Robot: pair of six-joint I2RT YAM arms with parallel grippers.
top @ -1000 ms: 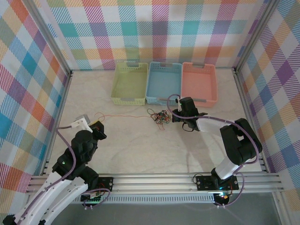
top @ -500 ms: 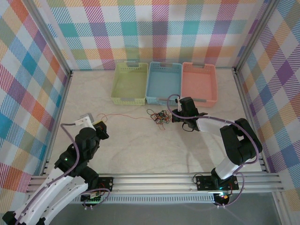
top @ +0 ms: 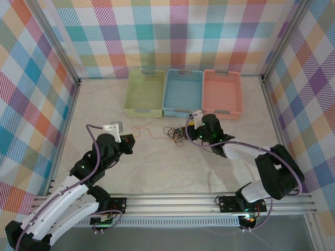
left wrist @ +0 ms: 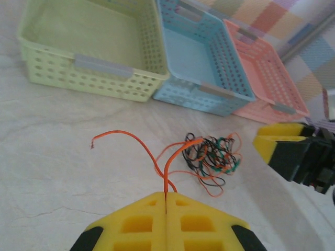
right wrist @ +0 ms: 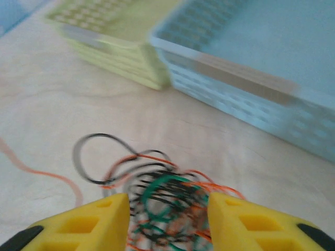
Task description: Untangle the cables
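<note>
Cables (top: pixel 177 133): bunched mid-counter (top: pixel 157 172), at 6 o'clock of blue basket (top: pixel 183 91). From above, flanked by left end effector (top: pixel 129 144) at 9 o'clock and right end effector (top: pixel 189 134) at 3.

At left wrist: clenched on orange strand (left wrist: pixel 157 157) leading back into the cables.

At right wrist: parted, straddling the cables, gripping nothing.

Likely mid-separation. Next calls for pinning the bunch, then drawing the strand toward 9 o'clock.

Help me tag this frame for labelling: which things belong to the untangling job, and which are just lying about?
In the job:
cable tangle
orange cable, pinched in the left gripper
right gripper, open, the tangle between its fingers

Lying about:
green basket
blue basket
pink basket
</note>
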